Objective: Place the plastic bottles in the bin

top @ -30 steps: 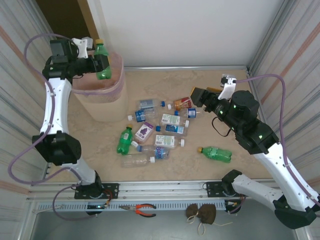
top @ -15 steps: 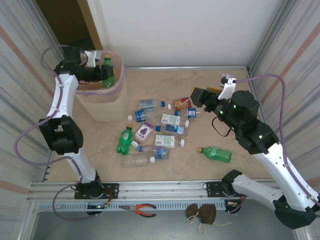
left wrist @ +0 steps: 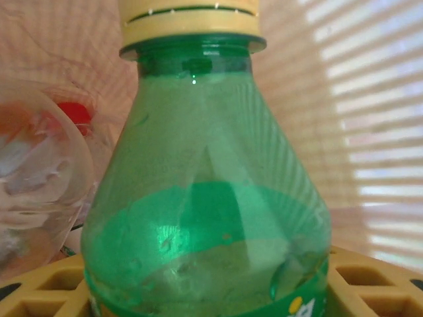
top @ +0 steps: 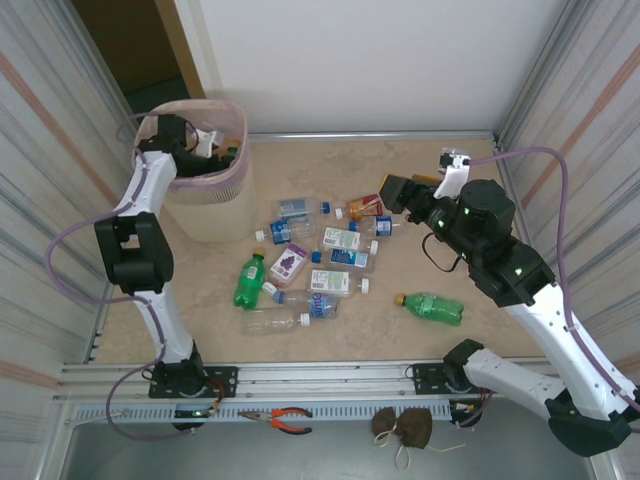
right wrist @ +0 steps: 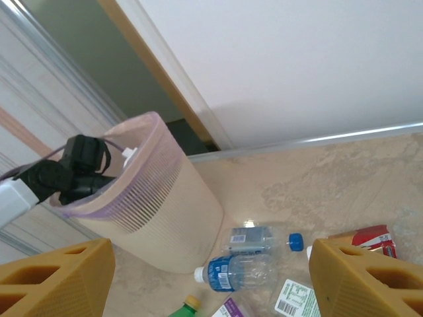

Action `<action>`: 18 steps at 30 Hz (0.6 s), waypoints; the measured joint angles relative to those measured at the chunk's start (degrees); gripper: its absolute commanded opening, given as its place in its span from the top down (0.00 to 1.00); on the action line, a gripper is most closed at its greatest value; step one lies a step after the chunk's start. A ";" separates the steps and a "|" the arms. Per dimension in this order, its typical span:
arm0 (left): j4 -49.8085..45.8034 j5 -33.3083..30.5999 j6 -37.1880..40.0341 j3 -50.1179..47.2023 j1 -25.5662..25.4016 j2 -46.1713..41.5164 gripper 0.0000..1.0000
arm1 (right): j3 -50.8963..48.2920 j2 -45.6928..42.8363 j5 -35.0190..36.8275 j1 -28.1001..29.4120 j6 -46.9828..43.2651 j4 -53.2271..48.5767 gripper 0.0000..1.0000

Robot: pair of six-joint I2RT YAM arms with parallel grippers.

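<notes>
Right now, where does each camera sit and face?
Top external: above, behind, looking down on the table; left arm, right arm show.
Left wrist: inside the bin, facing a green bottle between left fingers.
Right wrist: above the table, facing the bin; right fingers at bottom corners.
Top and right wrist share bin and left arm.

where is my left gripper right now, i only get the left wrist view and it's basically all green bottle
Observer: From the top camera, the left gripper is inside the opening of the bin, gripping that green bottle.
Operator: any green ones on the table
Observer: Two. A loose green bottle lies alone to the right of the bottle pile, and the other green bottle lies at the pile's left edge.
Operator: is the right gripper busy
Observer: No. The right gripper is open and holds nothing, and its wrist camera looks across the pile toward the bin.
</notes>
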 measured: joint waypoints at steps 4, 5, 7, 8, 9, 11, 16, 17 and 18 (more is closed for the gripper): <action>-2.01 -2.69 1.53 2.51 -1.18 1.40 0.41 | 0.00 0.66 -0.20 -0.44 0.00 0.00 0.23; -2.54 -3.52 1.68 3.04 -1.42 1.66 0.40 | 0.00 0.72 -0.24 -0.66 0.00 -0.02 0.23; -3.17 -4.72 2.19 3.93 -1.66 2.34 0.38 | 0.00 0.76 -0.35 -0.96 0.00 -0.02 0.23; -3.23 -5.40 2.51 4.46 -1.84 2.69 0.36 | 0.00 0.76 -0.39 -1.11 0.00 -0.07 0.23; -3.39 -5.99 2.71 4.90 -1.97 2.97 0.35 | 0.00 0.76 -0.39 -1.18 0.00 -0.09 0.23; -3.58 -7.30 2.95 5.31 -2.25 3.17 0.32 | 0.00 0.79 -0.39 -1.49 0.00 -0.26 0.23; -4.79 -11.21 3.08 4.87 -2.29 3.32 0.25 | 0.00 1.40 -0.37 -2.84 0.31 -2.10 0.23; -5.29 -11.98 3.06 4.35 -2.25 3.69 0.24 | 0.00 1.60 -0.37 -3.08 0.39 -2.62 0.23; -5.75 -12.31 3.08 3.89 -2.23 3.96 0.23 | 0.00 1.90 -0.35 -3.48 0.46 -3.48 0.23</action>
